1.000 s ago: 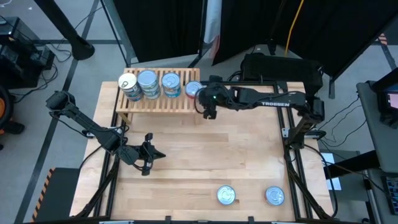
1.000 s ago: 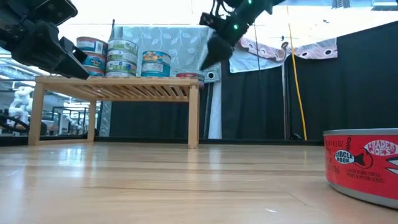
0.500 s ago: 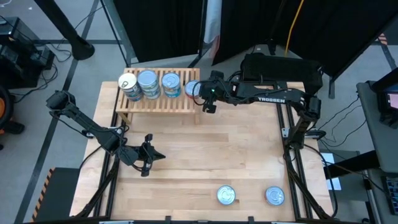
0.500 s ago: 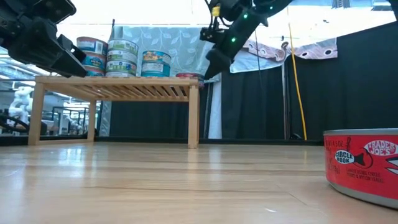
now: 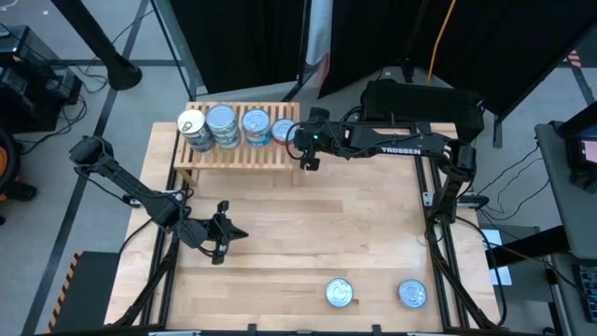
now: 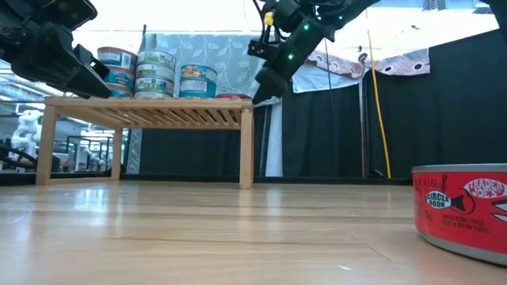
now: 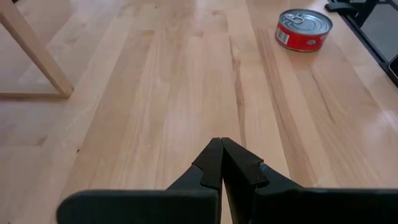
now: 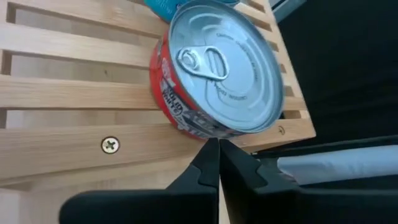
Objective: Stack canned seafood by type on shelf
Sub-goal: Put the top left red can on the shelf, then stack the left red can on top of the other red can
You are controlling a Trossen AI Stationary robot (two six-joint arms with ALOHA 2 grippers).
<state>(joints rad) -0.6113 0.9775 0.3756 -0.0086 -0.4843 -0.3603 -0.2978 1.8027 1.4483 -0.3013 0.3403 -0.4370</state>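
Two tins still loose, one just shelved

One red tin sits at the shelf end, right gripper pinched together beside it, empty. I'd judge tins rigid, slick-topped; grip across the label walls. Left gripper waits shut, well off the shelf.

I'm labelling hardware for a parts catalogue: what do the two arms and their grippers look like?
Both arms are dark, jointed and slim. The right arm carries white TROSSEN lettering and a green light near its wrist. The left gripper and right gripper each end in two black, tapering, wedge-shaped fingers.
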